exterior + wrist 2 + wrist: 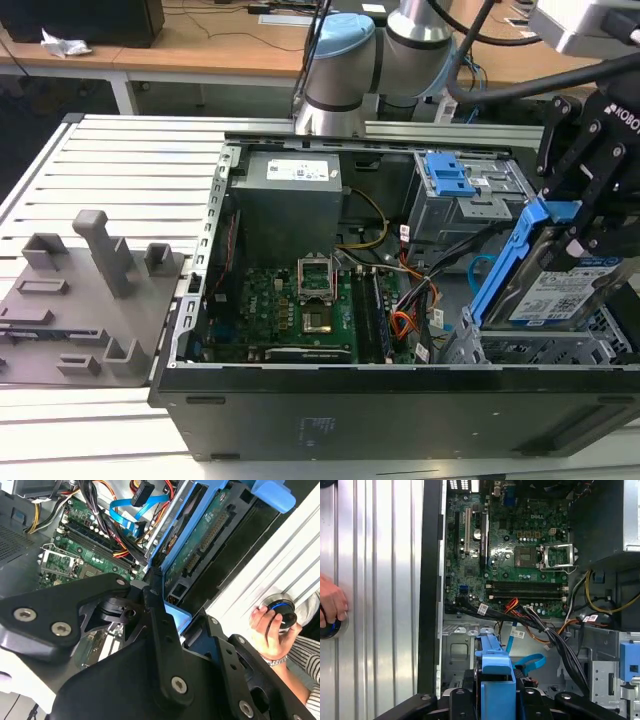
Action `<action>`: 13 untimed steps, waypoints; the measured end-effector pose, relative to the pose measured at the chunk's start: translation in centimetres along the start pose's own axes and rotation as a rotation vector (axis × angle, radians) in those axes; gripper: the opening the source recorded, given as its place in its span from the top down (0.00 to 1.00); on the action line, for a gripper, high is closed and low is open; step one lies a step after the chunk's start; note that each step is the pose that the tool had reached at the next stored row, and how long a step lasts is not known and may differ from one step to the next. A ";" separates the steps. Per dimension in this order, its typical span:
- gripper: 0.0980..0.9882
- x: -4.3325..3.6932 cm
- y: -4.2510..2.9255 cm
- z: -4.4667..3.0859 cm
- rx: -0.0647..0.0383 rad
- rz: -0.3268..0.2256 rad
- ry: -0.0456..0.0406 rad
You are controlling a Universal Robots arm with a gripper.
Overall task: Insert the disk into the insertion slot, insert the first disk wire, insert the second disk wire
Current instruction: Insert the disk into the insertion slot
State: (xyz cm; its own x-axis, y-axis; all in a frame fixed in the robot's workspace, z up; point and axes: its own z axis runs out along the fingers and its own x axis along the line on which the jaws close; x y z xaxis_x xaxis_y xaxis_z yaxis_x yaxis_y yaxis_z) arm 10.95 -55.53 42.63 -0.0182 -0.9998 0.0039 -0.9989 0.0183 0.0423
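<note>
Your end effector is clamped on the blue caddy of the disk, holding it tilted over the insertion slot. The second disk wire loops just beside the disk. That wire could snag, or the tilted disk could jam against the slot's edge.

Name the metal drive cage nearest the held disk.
The low silver-grey perforated metal cage, beneath the tilted blue-framed silver hard drive in the black gripper; the taller cage with blue plastic latches stands apart.

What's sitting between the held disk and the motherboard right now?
In the exterior view: the first disk wire, an orange-red bundle, and the light blue second disk wire lie between the disk and the motherboard.
</note>
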 end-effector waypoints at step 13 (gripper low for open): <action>0.70 -0.01 -0.10 2.25 0.000 0.000 0.0000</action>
State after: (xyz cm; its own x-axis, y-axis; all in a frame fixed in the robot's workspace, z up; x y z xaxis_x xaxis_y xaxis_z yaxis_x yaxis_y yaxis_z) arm 10.95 -55.52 40.38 -0.0181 -0.9998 0.0038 -0.9989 0.0183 0.0425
